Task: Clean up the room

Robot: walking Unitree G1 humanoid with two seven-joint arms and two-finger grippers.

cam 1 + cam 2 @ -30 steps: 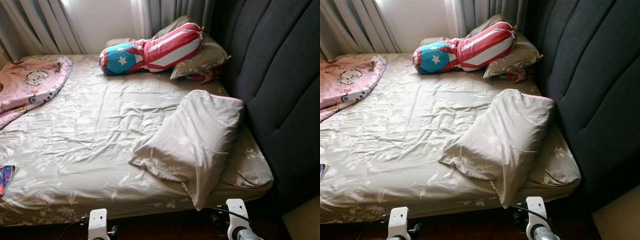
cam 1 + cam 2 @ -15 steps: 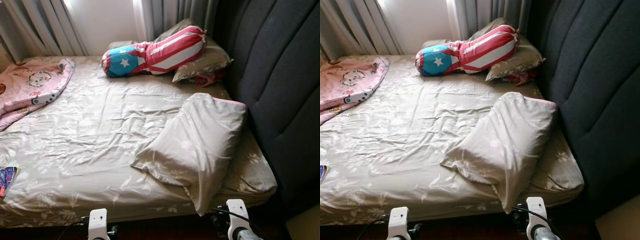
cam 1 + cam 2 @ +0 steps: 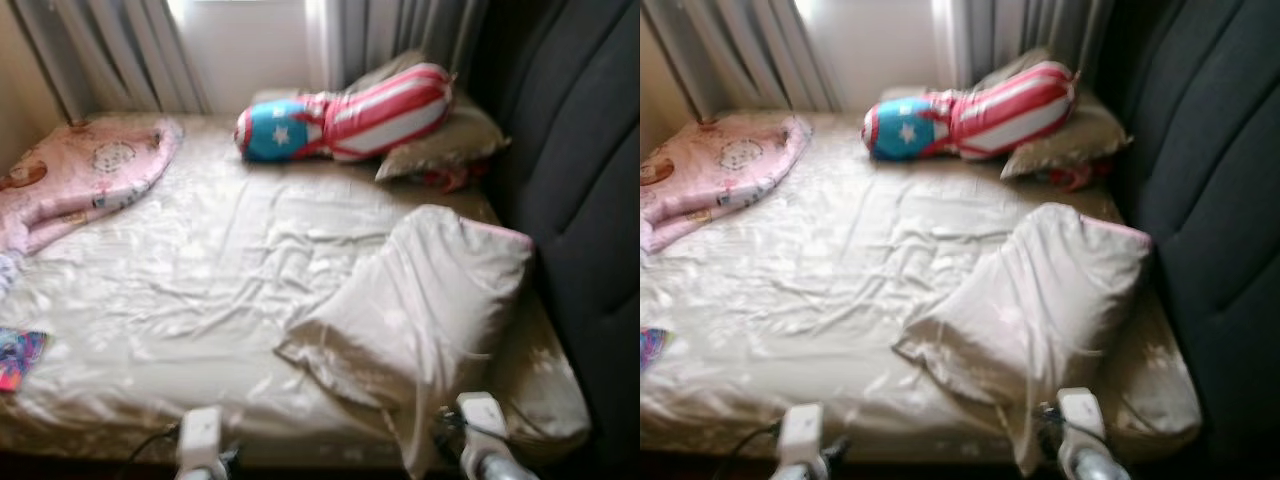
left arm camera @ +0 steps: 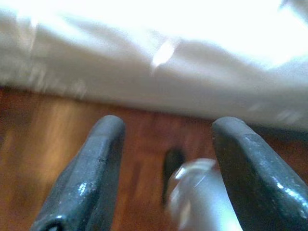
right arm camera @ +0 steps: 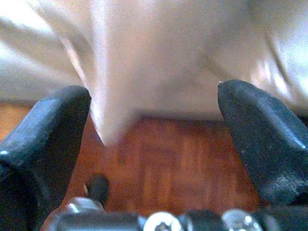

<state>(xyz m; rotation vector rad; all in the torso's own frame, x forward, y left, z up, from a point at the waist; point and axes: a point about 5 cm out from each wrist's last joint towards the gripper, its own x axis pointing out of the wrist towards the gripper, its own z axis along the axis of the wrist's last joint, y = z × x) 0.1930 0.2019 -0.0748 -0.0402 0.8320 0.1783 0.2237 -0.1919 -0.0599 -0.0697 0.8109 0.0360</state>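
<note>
A bed with a crumpled beige sheet [image 3: 200, 270] lies before me. A beige pillow [image 3: 430, 300] lies askew at its near right, one corner hanging over the bed's edge. A red, white and blue bolster [image 3: 350, 115] leans on a second beige pillow [image 3: 450, 150] at the far right. A pink blanket [image 3: 80, 180] is bunched at the far left. My left gripper [image 4: 168, 126] is open above the wooden floor [image 4: 43, 139] beside the bed's edge. My right gripper [image 5: 154, 94] is open just beside the pillow's hanging corner [image 5: 108, 120], holding nothing.
A dark padded headboard [image 3: 590, 180] runs along the right side. Grey curtains [image 3: 110, 50] hang behind the bed. A colourful flat book [image 3: 20, 358] lies at the bed's near left edge. My two wrists [image 3: 202, 440] [image 3: 480, 425] hang low at the bed's near edge.
The whole picture has shifted right and gone blurred, so the camera has moved. Nothing on the bed has moved, and both arms still hang low.
</note>
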